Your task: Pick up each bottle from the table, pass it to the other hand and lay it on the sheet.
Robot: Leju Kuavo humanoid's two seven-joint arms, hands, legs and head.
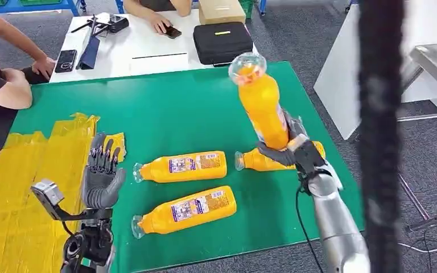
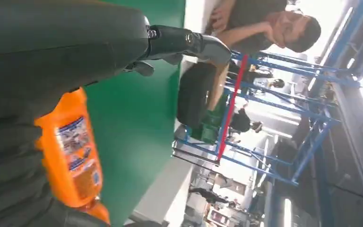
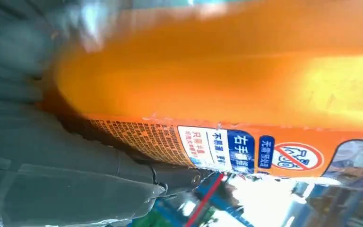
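Note:
My right hand (image 1: 296, 151) grips an orange bottle (image 1: 260, 102) and holds it up above the green table (image 1: 176, 108), cap end pointing away from me. The same bottle's orange body and label (image 3: 246, 146) lie against the right hand's fingers (image 3: 75, 161) in the right wrist view. Three more orange bottles lie on the table: one (image 1: 181, 166) in the middle, one (image 1: 185, 210) nearer me, one (image 1: 256, 161) just behind the right hand. My left hand (image 1: 102, 173) is raised beside the yellow sheet (image 1: 28, 170), fingers apart, holding nothing. A lying bottle (image 2: 71, 151) appears past the left hand's fingers (image 2: 189, 42).
A white table (image 1: 142, 42) behind the green one carries a black case (image 1: 222, 41), phones and a cardboard box. People sit at its far and left sides. A dark blurred vertical strip (image 1: 380, 136) crosses the right of the head view. The table's right edge is next to my right arm.

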